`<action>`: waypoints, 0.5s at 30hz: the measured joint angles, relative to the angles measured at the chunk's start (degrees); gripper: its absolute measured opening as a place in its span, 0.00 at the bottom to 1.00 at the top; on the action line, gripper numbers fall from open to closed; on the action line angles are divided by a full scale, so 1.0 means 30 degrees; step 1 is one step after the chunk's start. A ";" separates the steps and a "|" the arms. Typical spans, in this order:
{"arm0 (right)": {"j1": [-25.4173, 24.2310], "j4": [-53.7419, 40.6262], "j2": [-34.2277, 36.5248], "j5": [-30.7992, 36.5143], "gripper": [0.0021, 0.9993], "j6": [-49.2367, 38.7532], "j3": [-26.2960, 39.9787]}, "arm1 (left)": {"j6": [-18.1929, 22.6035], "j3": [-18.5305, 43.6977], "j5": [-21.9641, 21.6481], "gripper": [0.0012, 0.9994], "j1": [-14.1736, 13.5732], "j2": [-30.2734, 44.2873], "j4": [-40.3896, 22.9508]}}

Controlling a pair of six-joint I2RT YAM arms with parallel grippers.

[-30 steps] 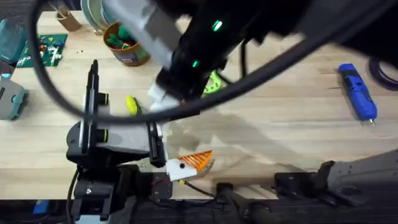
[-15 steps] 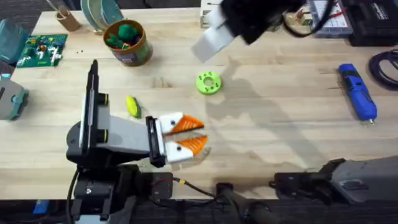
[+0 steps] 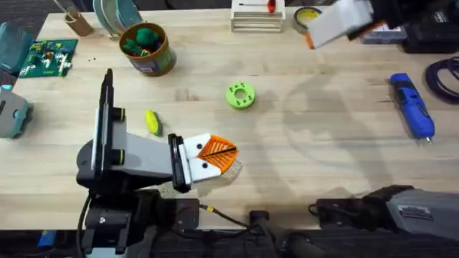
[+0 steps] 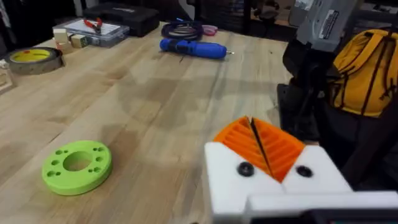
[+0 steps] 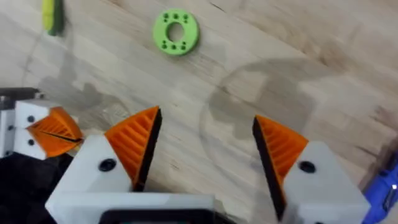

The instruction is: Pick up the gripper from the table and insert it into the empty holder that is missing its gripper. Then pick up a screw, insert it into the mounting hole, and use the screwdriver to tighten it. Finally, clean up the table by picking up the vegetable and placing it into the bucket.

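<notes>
The wooden desk (image 3: 323,165) holds everything. The left claw (image 3: 215,156) rests low near the front, clenched with orange tips touching. The right claw (image 5: 205,155) hangs high, spread wide. The bucket (image 3: 147,50) is far left. The screwdriver (image 3: 412,105) lies far right. The vegetable (image 3: 152,121) lies beside the left arm.

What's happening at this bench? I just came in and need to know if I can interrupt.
Nothing is being held right now. The left tool rests shut near the table's front edge. The right tool hangs open above the table, over toward the far right corner. The blue screwdriver lies untouched at the right, and the yellow-green vegetable lies on the table, not yet in the can.
</notes>
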 joint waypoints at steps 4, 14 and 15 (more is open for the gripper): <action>-0.1814 0.0664 -0.1085 -0.0007 0.92 -0.0062 -0.2016 | 0.0000 0.0000 -0.0004 0.01 0.0000 -0.0003 0.0000; -0.7282 0.2252 -0.4838 0.0000 0.92 -0.0024 -0.8049 | 0.0000 0.0000 -0.0007 0.01 0.0000 0.0000 0.0000; -0.7796 0.2368 -0.5035 0.0000 0.92 -0.0022 -0.8308 | 0.0000 0.0000 -0.0007 0.01 0.0000 0.0000 0.0000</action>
